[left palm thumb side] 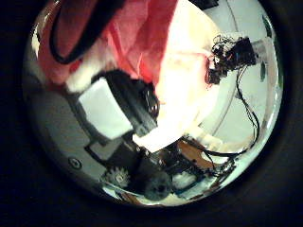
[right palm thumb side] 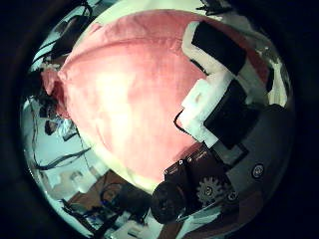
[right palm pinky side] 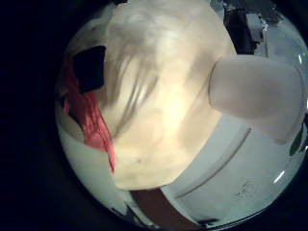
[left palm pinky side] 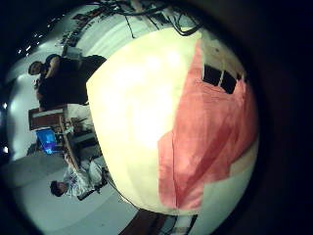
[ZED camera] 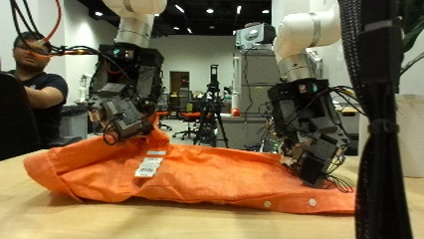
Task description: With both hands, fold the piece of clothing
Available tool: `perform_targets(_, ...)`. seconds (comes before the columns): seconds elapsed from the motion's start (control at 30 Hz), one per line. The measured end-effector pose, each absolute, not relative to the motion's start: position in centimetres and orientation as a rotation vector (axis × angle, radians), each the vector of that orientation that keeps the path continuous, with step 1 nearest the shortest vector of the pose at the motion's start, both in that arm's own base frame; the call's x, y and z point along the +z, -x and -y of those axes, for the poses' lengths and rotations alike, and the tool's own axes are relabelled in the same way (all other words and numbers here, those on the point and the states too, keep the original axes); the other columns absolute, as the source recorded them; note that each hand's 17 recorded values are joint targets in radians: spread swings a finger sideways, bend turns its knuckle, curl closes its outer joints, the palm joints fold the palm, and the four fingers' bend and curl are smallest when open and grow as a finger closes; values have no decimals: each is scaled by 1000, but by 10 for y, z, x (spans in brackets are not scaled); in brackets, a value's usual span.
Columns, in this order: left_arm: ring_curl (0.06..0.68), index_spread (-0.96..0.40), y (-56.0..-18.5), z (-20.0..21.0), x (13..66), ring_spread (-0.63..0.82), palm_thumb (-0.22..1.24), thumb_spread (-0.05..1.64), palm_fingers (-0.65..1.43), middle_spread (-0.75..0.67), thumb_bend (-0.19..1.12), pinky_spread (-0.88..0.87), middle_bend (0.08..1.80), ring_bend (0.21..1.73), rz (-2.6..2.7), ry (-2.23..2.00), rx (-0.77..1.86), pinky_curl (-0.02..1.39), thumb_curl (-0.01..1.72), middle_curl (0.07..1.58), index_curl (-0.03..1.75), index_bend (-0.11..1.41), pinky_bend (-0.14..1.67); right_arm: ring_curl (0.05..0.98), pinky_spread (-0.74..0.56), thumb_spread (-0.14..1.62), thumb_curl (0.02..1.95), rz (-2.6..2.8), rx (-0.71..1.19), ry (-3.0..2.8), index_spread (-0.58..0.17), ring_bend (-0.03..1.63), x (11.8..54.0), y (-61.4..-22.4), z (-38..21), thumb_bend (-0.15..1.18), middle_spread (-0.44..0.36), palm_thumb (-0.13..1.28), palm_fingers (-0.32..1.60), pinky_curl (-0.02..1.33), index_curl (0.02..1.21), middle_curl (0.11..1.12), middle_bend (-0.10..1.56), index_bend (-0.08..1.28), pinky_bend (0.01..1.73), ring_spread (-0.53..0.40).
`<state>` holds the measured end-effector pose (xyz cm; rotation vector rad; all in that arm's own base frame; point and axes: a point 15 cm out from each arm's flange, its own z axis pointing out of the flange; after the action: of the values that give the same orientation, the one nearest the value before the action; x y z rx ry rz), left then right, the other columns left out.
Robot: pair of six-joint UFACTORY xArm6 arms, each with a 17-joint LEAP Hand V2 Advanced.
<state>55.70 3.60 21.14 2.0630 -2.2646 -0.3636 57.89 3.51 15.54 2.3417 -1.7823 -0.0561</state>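
Note:
An orange garment (ZED camera: 199,174) lies spread across the wooden table (ZED camera: 53,217), with a white label (ZED camera: 151,165) on its upper layer. My left hand (ZED camera: 122,112) sits at the raised edge of the garment, fingers curled into the cloth. My right hand (ZED camera: 308,137) is at the other end, fingers curled down into the cloth. The right thumb side palm view shows the garment (right palm thumb side: 130,90) close under the palm with fingers (right palm thumb side: 219,105) on it. In the left little finger side palm view the garment (left palm pinky side: 210,132) lies on the table (left palm pinky side: 132,98).
The table's front strip is bare wood in the outside view. Behind the table stand camera tripods and equipment (ZED camera: 212,100). In the right little finger side palm view a bunched edge of cloth (right palm pinky side: 91,125) lies beside bare tabletop (right palm pinky side: 164,87).

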Motion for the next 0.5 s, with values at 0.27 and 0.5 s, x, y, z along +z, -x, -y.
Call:
perform_targets(0.27, 494, -83, -578, -33, 213, -101, 241, 1280, -29, 17, -37, -319, 415, 828, 2186, -2162, -154, 633, 510, 466, 750, 182, 656, 745, -334, 1559, 335, 1915, 77, -2405, -335, 1401, 178, -613, -37, -2, -174, 781, 806, 1061, 773, 812, 1145, 401, 1180, -253)
perform_targets(0.5, 375, 93, -599, -46, 245, 245, 160, 1239, -50, 240, -24, 183, 297, 650, 2196, -2278, -10, 507, 385, 383, 616, 172, 449, 661, -467, 1575, 268, 2026, 140, -2426, -373, 1297, 224, -621, -18, -16, -156, 700, 485, 904, 655, 714, 839, 194, 1109, -268)
